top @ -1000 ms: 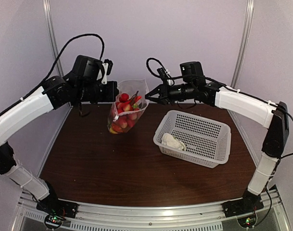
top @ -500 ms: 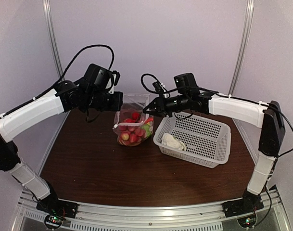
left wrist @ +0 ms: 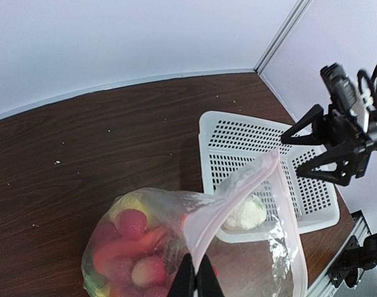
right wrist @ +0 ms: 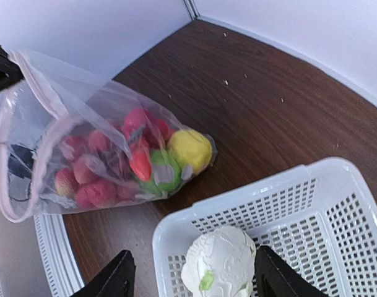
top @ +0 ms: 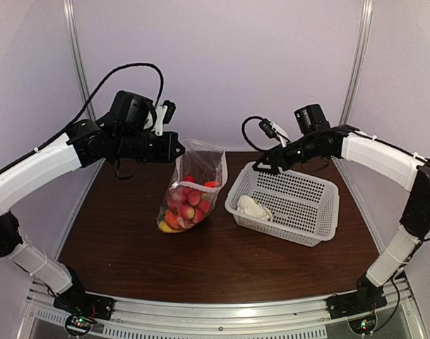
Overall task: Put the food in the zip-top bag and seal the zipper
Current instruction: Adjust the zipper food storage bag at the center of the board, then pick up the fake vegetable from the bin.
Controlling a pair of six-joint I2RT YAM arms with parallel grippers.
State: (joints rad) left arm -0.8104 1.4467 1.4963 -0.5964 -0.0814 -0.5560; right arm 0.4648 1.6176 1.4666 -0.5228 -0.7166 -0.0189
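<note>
Left claw [left wrist: 197, 276] clamps 1 zip-top bag [left wrist: 145, 247], right claw [left wrist: 288, 156] apart, 1 cauliflower [right wrist: 219, 260] in basket [right wrist: 287, 179].

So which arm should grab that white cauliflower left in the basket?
The right. The right tool hangs open over the cauliflower in the basket, while the left tool is shut on the bag's mouth, holding it up.

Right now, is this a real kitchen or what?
Probably a robot lab booth: two arms bolted to a metal rail, plain walls around the table, toy food in a zip-top bag.
</note>
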